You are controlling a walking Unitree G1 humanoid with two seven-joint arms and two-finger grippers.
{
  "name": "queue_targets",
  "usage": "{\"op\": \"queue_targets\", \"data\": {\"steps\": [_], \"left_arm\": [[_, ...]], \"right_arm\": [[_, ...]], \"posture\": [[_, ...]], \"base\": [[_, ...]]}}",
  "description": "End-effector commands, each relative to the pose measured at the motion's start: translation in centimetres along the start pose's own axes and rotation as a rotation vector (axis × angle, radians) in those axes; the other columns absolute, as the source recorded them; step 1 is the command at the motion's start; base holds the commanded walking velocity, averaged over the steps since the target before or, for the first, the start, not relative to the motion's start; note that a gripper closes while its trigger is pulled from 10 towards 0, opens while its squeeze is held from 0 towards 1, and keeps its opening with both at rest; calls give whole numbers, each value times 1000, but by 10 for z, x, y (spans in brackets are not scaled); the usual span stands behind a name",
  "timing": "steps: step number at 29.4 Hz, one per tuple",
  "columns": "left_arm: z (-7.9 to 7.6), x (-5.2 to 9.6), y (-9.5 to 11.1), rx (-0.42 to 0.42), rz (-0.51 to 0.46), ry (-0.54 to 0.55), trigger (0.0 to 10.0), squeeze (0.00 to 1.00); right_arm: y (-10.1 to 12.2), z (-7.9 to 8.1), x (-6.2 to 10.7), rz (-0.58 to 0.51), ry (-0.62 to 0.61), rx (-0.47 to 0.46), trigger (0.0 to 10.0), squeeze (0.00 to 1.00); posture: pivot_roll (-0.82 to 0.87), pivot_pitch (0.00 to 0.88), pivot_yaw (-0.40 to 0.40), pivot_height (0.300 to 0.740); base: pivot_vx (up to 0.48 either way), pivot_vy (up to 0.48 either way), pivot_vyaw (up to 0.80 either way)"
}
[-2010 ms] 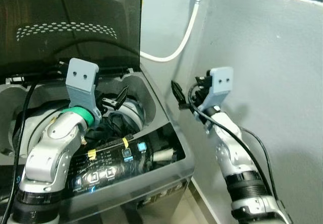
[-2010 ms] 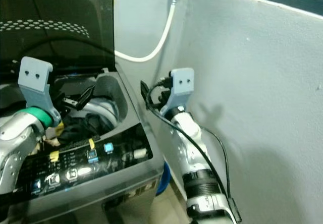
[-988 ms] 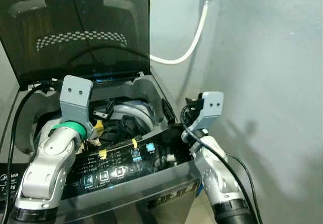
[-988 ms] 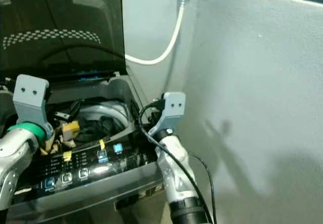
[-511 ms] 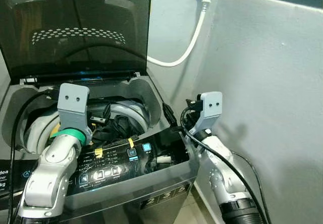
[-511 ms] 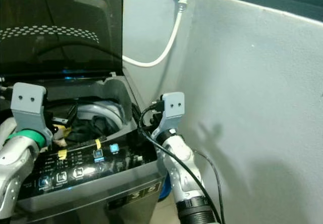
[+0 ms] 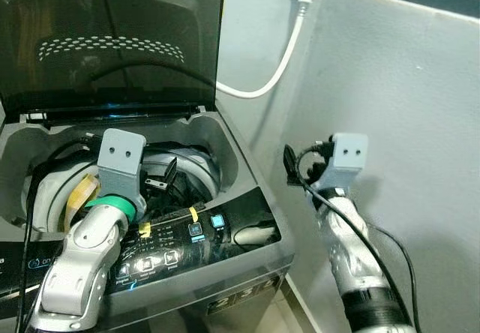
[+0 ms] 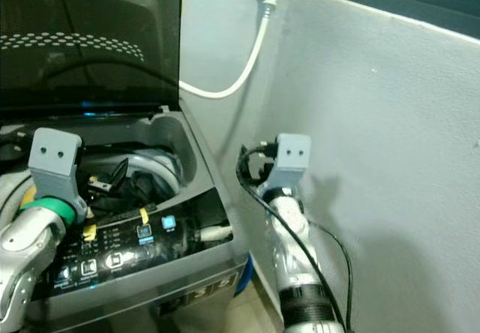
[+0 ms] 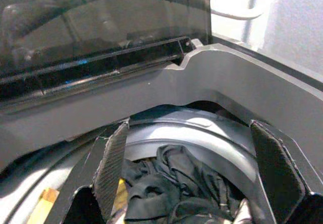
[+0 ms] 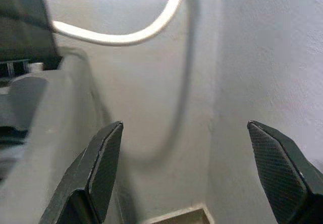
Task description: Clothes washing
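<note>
Dark clothes in an open top-loading washer, both claws empty.

Black clothes (image 9: 176, 183) lie crumpled in the drum (image 7: 196, 162) of the washing machine (image 7: 247, 262), with no clear long axis; much of the pile is hidden by the rim and the left arm. The lid (image 7: 112, 40) stands upright at the back. The left claw (image 9: 197, 178) hangs spread open over the drum mouth, holding nothing. The right claw (image 10: 194, 168), also spread wide and empty, is beside the machine, facing the grey wall (image 7: 405, 78) and white hose (image 7: 277, 67).
</note>
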State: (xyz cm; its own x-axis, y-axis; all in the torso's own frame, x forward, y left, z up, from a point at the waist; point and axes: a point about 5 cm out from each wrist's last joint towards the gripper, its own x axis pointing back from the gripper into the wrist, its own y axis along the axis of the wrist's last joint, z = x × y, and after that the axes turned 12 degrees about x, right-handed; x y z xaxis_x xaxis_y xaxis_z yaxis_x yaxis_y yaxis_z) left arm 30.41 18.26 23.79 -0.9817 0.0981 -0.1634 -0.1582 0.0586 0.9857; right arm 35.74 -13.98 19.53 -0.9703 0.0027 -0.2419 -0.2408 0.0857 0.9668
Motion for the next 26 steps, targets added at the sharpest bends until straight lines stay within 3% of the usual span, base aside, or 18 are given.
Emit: {"op": "queue_targets", "data": {"steps": [1, 4, 6, 11, 21, 26], "left_arm": [[-2, -2, 0, 9, 1, -30, 10000, 0], [-1, -4, 0, 18, 0, -39, 10000, 0], [2, -9, 0, 20, -1, -27, 10000, 0], [4, -12, -3, 36, -1, 5, 10000, 0], [4, -10, -12, 93, 13, 33, 10000, 0], [-2, -5, -20, 116, 12, 35, 10000, 0]], "right_arm": [[-1, -4, 5, -12, -39, 14, 10000, 0], [-3, -2, 8, -13, -40, 24, 10000, 0], [-10, 8, 12, 11, 9, 37, 10000, 0], [-11, 16, 14, 9, 32, 53, 10000, 0], [0, 19, 14, -42, 32, 69, 10000, 0], [8, 14, 10, -63, 65, 86, 10000, 0]], "posture": [[75, 0, 36, 740], [79, 0, 67, 740], [91, 0, 118, 740], [85, 7, 141, 740], [53, 5, 122, 740], [25, 0, 59, 740]], "base": [[0, 0, 0], [0, 0, 0], [0, 0, 0], [0, 0, 0], [0, 0, 0], [0, 0, 0]]}}
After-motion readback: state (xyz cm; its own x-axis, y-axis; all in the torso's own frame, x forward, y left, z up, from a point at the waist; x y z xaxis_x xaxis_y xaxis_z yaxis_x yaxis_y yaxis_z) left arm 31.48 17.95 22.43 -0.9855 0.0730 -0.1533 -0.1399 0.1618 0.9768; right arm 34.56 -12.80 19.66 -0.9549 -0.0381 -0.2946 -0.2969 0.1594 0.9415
